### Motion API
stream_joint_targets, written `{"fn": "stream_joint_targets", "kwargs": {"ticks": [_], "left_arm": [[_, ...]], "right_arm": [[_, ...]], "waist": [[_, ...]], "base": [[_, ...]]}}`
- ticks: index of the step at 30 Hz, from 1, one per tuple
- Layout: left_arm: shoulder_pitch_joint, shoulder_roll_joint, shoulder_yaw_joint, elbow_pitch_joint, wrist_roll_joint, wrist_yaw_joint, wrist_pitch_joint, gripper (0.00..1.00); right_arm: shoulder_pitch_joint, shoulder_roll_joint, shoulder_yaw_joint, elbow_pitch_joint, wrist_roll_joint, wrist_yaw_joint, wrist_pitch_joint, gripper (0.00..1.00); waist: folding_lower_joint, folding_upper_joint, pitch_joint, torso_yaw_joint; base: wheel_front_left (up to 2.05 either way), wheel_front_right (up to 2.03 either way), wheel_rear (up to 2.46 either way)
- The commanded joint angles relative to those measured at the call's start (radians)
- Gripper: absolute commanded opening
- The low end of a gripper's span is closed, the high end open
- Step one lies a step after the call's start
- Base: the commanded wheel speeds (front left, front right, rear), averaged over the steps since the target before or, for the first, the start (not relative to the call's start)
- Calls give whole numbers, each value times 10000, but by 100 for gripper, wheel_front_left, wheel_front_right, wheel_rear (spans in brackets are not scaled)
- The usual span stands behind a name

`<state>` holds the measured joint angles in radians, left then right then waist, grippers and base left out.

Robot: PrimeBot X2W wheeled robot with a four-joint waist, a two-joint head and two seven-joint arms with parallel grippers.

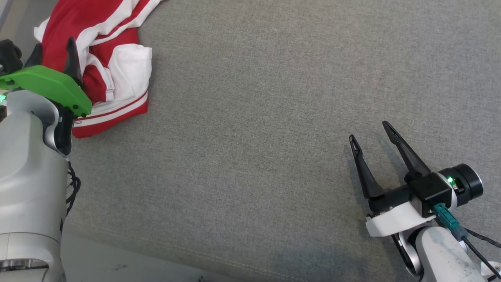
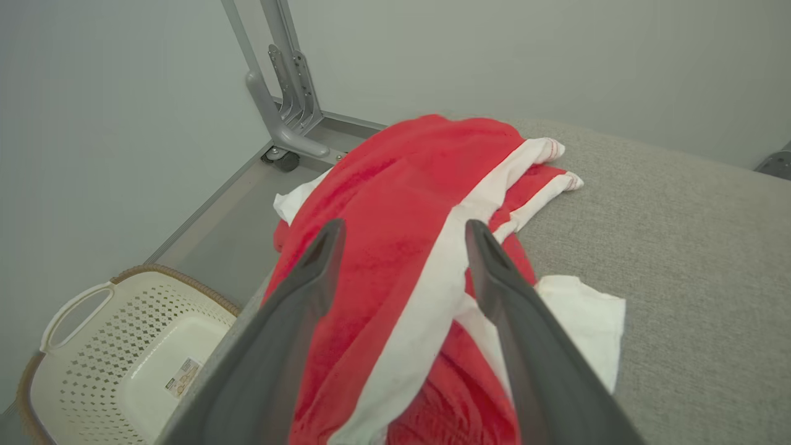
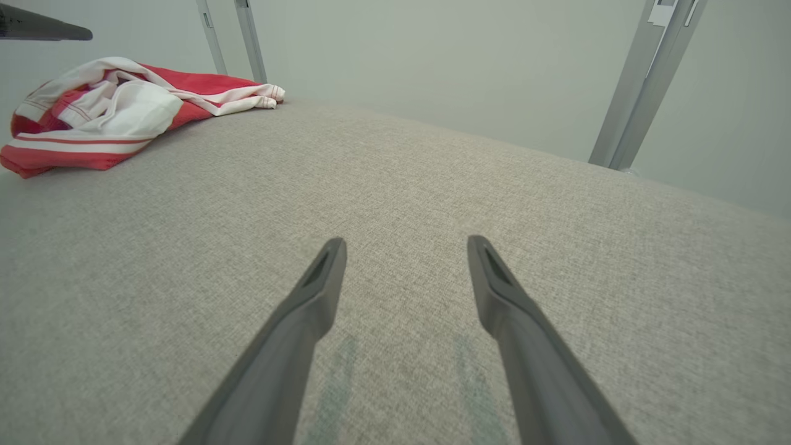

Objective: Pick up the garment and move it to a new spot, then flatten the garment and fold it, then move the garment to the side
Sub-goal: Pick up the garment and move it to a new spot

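- Grey woven surface point(image 1: 274, 117) is spreading across the head view; a stitched seam is running along its near edge.
- Red garment point(image 1: 98, 58) with white stripes is lying crumpled at the surface's far-left corner, reaching its left edge.
- Cream perforated basket point(image 2: 142, 321) is sitting on the floor beside that edge.
- Left gripper point(image 2: 405, 232) is hanging over the garment, fingers spread wide and gripping nothing; whether they touch the cloth, cannot tell.
- Right gripper point(image 1: 369, 131) is hovering over bare fabric, well apart from the garment, fingers spread, holding nothing.
- Small label point(image 2: 182, 377) is sticking to the basket's bottom; its print is too small to read.
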<state>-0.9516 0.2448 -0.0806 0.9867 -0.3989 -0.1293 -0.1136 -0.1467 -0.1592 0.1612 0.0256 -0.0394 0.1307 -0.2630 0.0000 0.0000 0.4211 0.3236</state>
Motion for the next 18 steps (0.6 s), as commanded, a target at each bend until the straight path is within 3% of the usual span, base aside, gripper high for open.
{"fn": "stream_joint_targets", "kwargs": {"ticks": [1,13,15,17,18], "left_arm": [[-355,125,-185,428,-269,-19,298,100],[-924,463,-696,2199,-1050,-10,755,100],[-946,456,-722,2395,-1101,-10,756,84],[-901,400,-751,2505,-1200,-10,730,40],[-858,379,-737,2545,-1300,-10,711,13]], "right_arm": [[-151,-55,5,-64,-98,1,-33,100],[-304,-54,-2,-156,-88,1,-33,100],[-313,-77,-25,-165,-80,1,-33,100],[-335,-95,-36,-168,-73,1,-33,100],[-345,-100,-46,-166,-72,1,-33,100]], "waist": [[0,0,315,-174],[0,0,661,-393],[0,0,704,-414],[0,0,736,-437],[0,0,747,-450]], "base": [[0,0,0],[0,0,0],[0,0,0],[0,0,0],[0,0,0]]}}
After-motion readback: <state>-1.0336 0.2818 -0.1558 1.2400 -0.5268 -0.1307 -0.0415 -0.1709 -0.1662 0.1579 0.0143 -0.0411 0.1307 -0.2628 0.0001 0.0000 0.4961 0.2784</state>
